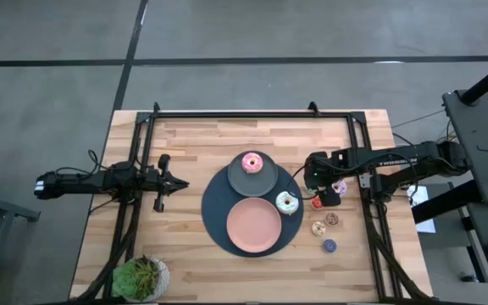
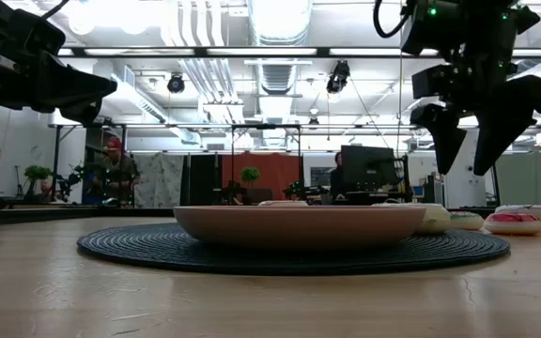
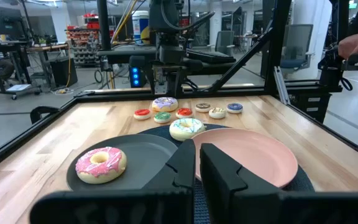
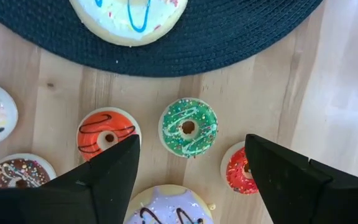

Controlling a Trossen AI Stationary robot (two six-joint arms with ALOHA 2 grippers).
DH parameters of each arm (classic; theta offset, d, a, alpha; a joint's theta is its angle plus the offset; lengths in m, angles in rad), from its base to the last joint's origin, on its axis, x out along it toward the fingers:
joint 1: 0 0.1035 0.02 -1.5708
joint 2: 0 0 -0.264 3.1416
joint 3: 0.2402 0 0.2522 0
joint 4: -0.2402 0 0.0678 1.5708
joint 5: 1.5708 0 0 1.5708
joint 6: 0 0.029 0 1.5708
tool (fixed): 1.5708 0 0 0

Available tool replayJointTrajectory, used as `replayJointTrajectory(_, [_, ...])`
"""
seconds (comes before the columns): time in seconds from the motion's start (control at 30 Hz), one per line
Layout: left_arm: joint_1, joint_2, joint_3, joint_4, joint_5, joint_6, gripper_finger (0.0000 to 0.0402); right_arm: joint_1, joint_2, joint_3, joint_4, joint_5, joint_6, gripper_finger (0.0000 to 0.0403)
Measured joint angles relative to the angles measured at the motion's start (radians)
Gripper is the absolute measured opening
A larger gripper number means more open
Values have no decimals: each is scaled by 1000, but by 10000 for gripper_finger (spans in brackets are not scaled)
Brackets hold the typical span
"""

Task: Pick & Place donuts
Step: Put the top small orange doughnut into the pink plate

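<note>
A pink frosted donut lies on the grey plate. A white frosted donut rests on the dark round mat beside the pink plate. To the right of the mat the lilac donut and several tiny ones lie on the wood, among them green, orange and red. My right gripper hangs open above them, pointing down, its fingers clear of all. My left gripper waits at the table's left, level and shut.
A small potted plant stands at the near left corner. A black frame runs along the far edge and down both sides. Tan, brown and blue tiny donuts lie nearer the front right. A person's hand shows beyond the table.
</note>
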Motion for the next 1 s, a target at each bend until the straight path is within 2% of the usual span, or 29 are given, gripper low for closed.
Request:
replayJointTrajectory(0.27, [0, 0, 0, 0, 0, 0, 0, -46, 25, -14, 9, -4, -14, 290])
replayJointTrajectory(0.7, [0, 0, 0, 0, 0, 0, 0, -242, 38, -14, 9, -4, -12, 291])
replayJointTrajectory(1.0, [0, 0, 0, 0, 0, 0, 0, -326, 125, 4, 4, -51, 150, 288])
